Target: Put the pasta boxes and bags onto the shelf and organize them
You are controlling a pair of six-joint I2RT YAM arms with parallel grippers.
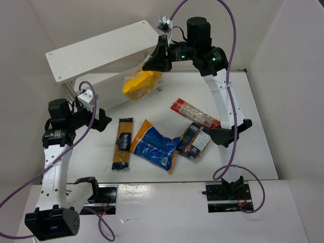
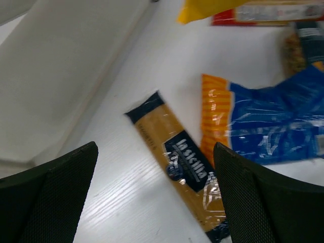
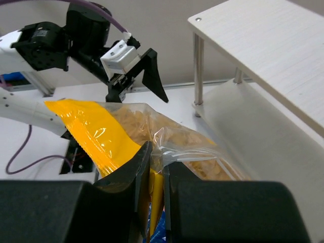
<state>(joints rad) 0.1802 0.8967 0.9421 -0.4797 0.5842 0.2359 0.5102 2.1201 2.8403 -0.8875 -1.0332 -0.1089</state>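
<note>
Bag (image 1: 140, 85), yellow, pinched in my right pincer (image 1: 153, 62), hanging close by shelf (image 1: 101, 50), my left pincer (image 1: 103, 121) spread open, empty, near spaghetti packet (image 1: 123, 144) on table (image 1: 253, 152)

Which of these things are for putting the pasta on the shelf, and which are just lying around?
For the job:
yellow bag, blue crinkly bag, spaghetti packet, red packet, dark blue box, shelf.

Not for the job:
purple cables, which belong to the arms, and the white table underneath. No other loose things are lying about.
</note>
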